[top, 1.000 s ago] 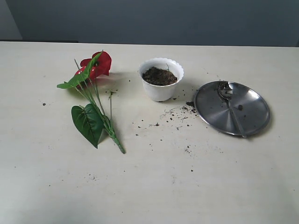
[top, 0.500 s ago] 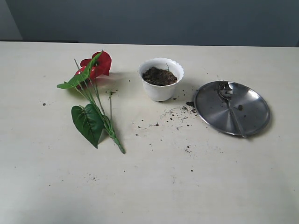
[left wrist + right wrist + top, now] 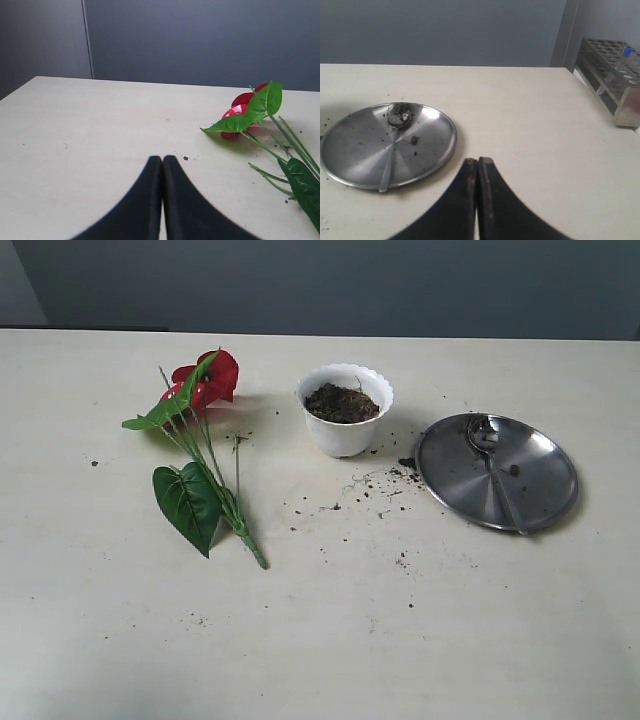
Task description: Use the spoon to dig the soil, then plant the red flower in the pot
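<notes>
The red flower (image 3: 208,380) lies flat on the table at the left, its green stems and a dark leaf (image 3: 186,505) trailing toward the front. The white scalloped pot (image 3: 345,410) stands upright at centre, filled with dark soil (image 3: 341,403). The spoon (image 3: 495,468) rests on a round steel plate (image 3: 540,465) at the right, bowl toward the back. Neither arm shows in the exterior view. In the left wrist view my left gripper (image 3: 162,159) is shut and empty, to the left of the red flower (image 3: 240,107). My right gripper (image 3: 477,160) is shut and empty, beside the plate (image 3: 432,125) and spoon (image 3: 392,145).
Loose soil specks (image 3: 385,485) are scattered between the pot and the plate. A metal test-tube rack (image 3: 612,82) stands at the table's far edge in the right wrist view. A dark wall runs behind the table.
</notes>
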